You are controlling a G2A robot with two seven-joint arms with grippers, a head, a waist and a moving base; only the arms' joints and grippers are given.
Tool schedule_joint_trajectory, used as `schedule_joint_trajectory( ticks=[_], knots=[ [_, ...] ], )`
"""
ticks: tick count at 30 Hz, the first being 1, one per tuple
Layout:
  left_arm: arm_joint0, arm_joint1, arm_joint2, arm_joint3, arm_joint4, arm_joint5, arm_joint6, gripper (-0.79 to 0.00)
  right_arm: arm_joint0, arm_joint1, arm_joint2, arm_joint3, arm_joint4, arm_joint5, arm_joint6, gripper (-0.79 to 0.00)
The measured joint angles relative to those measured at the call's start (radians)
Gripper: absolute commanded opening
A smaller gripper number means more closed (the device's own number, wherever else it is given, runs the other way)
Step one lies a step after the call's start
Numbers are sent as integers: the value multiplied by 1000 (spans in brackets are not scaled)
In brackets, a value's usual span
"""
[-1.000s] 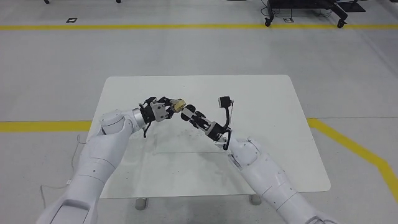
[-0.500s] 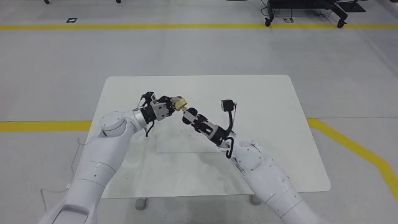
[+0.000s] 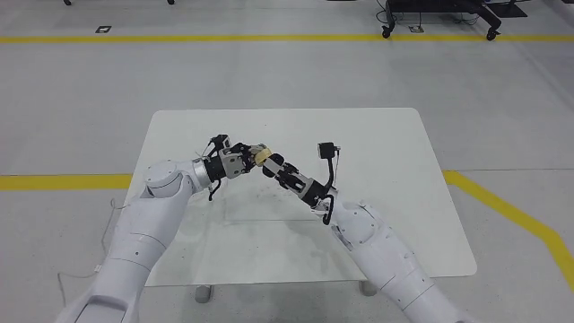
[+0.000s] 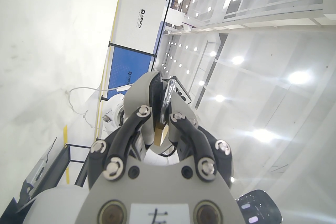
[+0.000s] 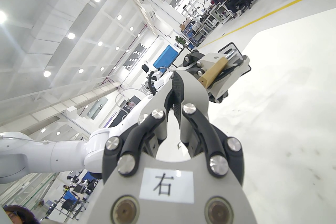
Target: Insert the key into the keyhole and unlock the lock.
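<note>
Right gripper (image 3: pixel 270 160) moved nearer lock (image 5: pixel 213 72) (left gripper (image 3: pixel 251 155) clamps it).

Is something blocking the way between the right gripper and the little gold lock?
Nothing that shows. The right gripper has its tips right beside the bare end of the lock, which the left gripper holds by its sides. The key and the keyhole are hidden.

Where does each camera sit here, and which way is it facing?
Top view: above the arms, looking down on the white table; both arms show, meeting mid-table.
Left wrist view: behind the left gripper, aimed about level, rolled on its side; that gripper holds the brass lock.
Right wrist view: behind the right gripper, aimed across the table at the left gripper.
Shared: all three show the lock.
</note>
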Motion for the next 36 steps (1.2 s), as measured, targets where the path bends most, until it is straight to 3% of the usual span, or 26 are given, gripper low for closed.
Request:
schedule_joint_trajectory(
  ticks=[6, 7, 8, 9, 10, 15, 17, 24, 25, 27, 33, 36],
  knots=[
    [-5, -1, -1, 9, -4, -12, -2, -785, -8, 2, 6, -23, 9, -11, 10, -770],
    [-5, 0, -3, 7, 3, -26, 9, -785, -12, 4, 11, -31, 4, -16, 11, -656],
    [-5, 1, -6, 4, 14, -46, 26, -785, -17, 6, 17, -41, -4, -21, 11, -456],
    [-1, 1, -11, -4, 31, -84, 58, -785, -25, 10, 27, -54, -25, -26, 10, -9],
    [3, 2, -15, -13, 50, -121, 88, -785, -32, 13, 37, -66, -51, -27, 5, 0],
    [46, 9, -31, -81, 192, -302, 266, -785, -54, 23, 65, -102, -158, -13, -15, 0],
    [51, 11, -33, -90, 234, -323, 320, -785, -54, 23, 64, -101, -145, -13, -14, 0],
    [62, 12, -35, -109, 242, -336, 324, -785, -69, 19, 51, -102, -89, 3, -6, 0],
    [70, 12, -37, -122, 249, -349, 337, -785, -71, 17, 45, -98, -44, 9, 4, -108],
    [91, 13, -40, -151, 263, -380, 358, -785, -67, 11, 32, -76, 66, 20, 30, -400],
    [117, 17, -60, -188, 285, -413, 382, -785, -34, -15, -24, 19, 424, 4, 127, -471],
    [122, 19, -64, -198, 297, -430, 382, -785, -3, -24, -41, 77, 499, 9, 162, -486]
  ],
)
